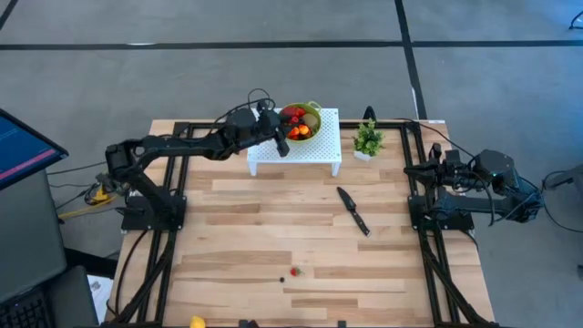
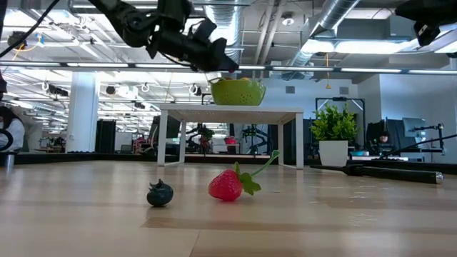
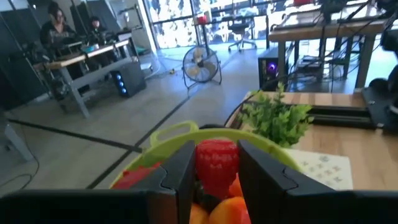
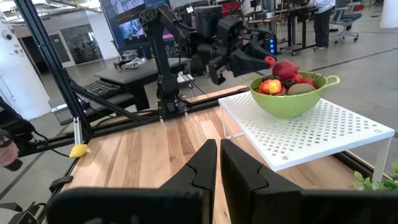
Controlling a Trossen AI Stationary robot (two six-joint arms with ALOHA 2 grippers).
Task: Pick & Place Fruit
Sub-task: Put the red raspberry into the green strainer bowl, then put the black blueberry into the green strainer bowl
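Observation:
A green bowl (image 1: 308, 113) heaped with toy fruit stands on a white perforated stand (image 1: 321, 144) at the table's far side. My left gripper (image 3: 216, 163) hovers level at the bowl's left rim (image 4: 255, 79), shut on a small red bumpy berry (image 4: 269, 61). A red strawberry (image 2: 227, 185) and a dark blueberry (image 2: 160, 193) lie on the table toward the near edge. A yellow fruit (image 1: 196, 321) lies at the near edge. My right gripper (image 4: 219, 154) is shut, holds nothing, and waits at the table's right side. My left gripper pinches the red berry's two sides (image 3: 216, 177) between its two fingers (image 3: 181, 167). The fingers come level from the table's left. The berry is lifted clear, just above the bowl's rim and the fruit inside.
A black knife (image 1: 353, 211) lies right of centre on the wooden table. A small potted plant (image 1: 368, 138) stands right of the stand. Bare wood spreads between the stand and the loose fruit near the front.

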